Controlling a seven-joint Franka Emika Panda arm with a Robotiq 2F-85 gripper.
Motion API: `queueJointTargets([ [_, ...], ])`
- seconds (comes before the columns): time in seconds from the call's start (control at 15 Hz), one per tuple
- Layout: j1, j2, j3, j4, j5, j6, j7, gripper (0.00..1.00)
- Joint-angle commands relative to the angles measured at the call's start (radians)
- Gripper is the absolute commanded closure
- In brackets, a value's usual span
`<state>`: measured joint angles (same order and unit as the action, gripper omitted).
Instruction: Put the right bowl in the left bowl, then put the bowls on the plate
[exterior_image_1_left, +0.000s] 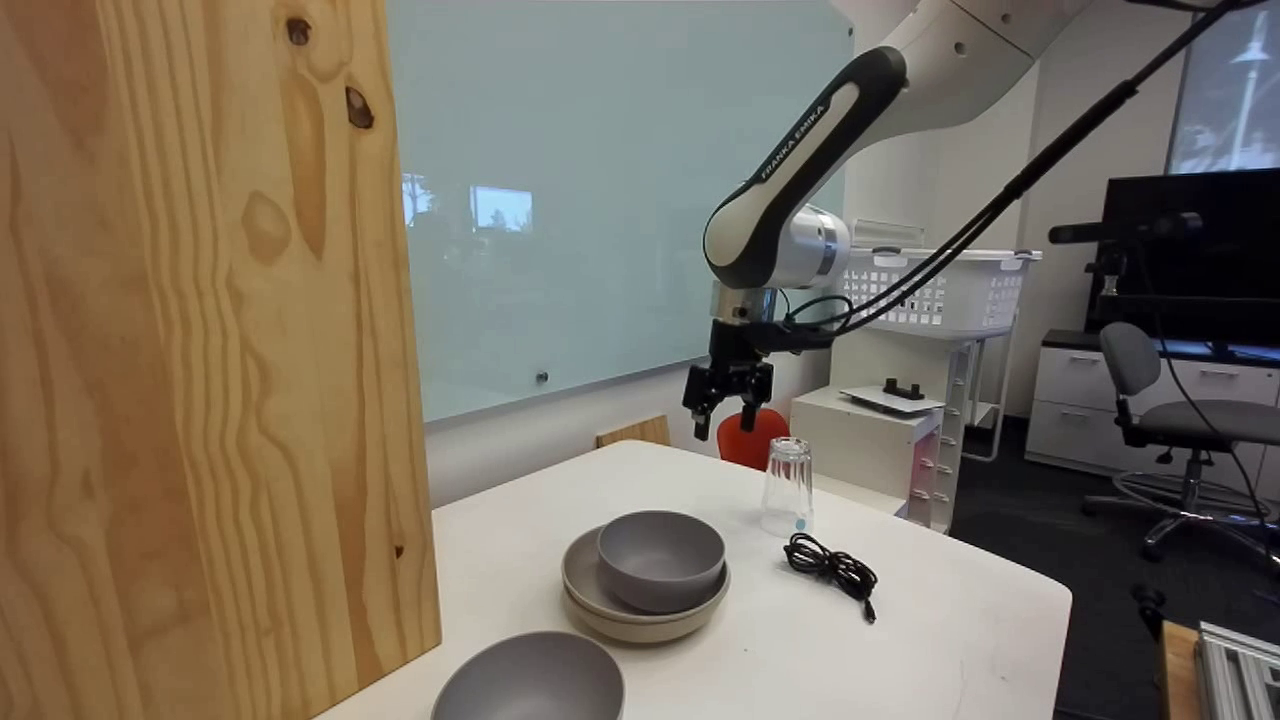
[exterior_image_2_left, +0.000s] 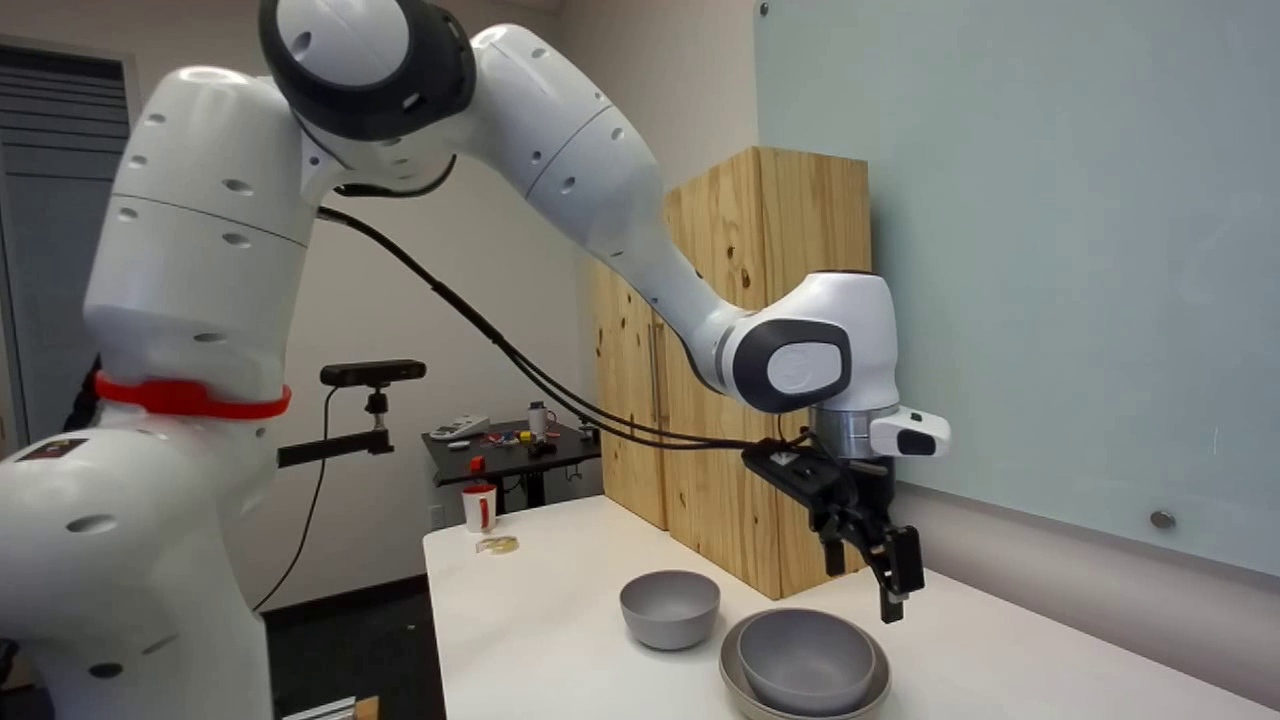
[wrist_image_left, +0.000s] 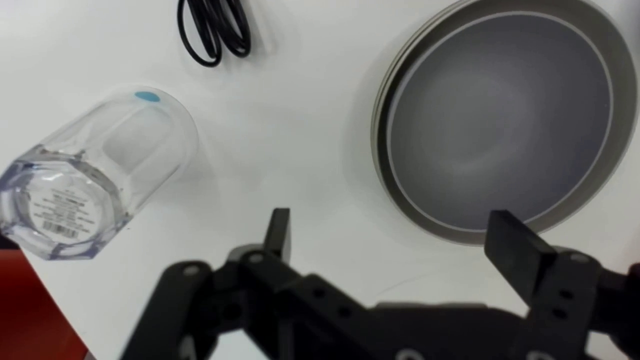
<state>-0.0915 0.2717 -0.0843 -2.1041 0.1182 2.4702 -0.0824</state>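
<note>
One dark-grey bowl (exterior_image_1_left: 660, 562) sits inside the tan plate (exterior_image_1_left: 645, 632) on the white table. It shows in both exterior views (exterior_image_2_left: 805, 660), and the plate's rim (exterior_image_2_left: 733, 672) rings it. The other grey bowl (exterior_image_1_left: 530, 682) stands alone on the table beside the plate, also seen in an exterior view (exterior_image_2_left: 670, 610); I cannot make it out in the wrist view. My gripper (exterior_image_1_left: 725, 425) is open and empty, high above the table beyond the plate. In the wrist view the fingers (wrist_image_left: 387, 225) are wide apart; the bowl (wrist_image_left: 500, 120) and plate rim (wrist_image_left: 625, 95) lie at the upper right.
An upside-down clear glass (exterior_image_1_left: 788, 490) and a coiled black cable (exterior_image_1_left: 830, 570) lie near the plate; the glass also shows in the wrist view (wrist_image_left: 125, 150). A tall wooden cabinet (exterior_image_2_left: 740, 400) and the glass board (exterior_image_1_left: 620, 200) border the table. A mug (exterior_image_2_left: 479, 508) stands at the far end.
</note>
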Motion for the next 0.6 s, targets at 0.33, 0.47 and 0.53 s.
queueJointTargets([
  [0.33,-0.018,0.057,0.02,-0.007,0.007,0.01,-0.002,0.0],
  [0.47,-0.018,0.063,0.02,-0.007,0.007,0.01,-0.002,0.0],
  [0.53,-0.018,0.063,0.02,-0.007,0.007,0.01,-0.002,0.0],
])
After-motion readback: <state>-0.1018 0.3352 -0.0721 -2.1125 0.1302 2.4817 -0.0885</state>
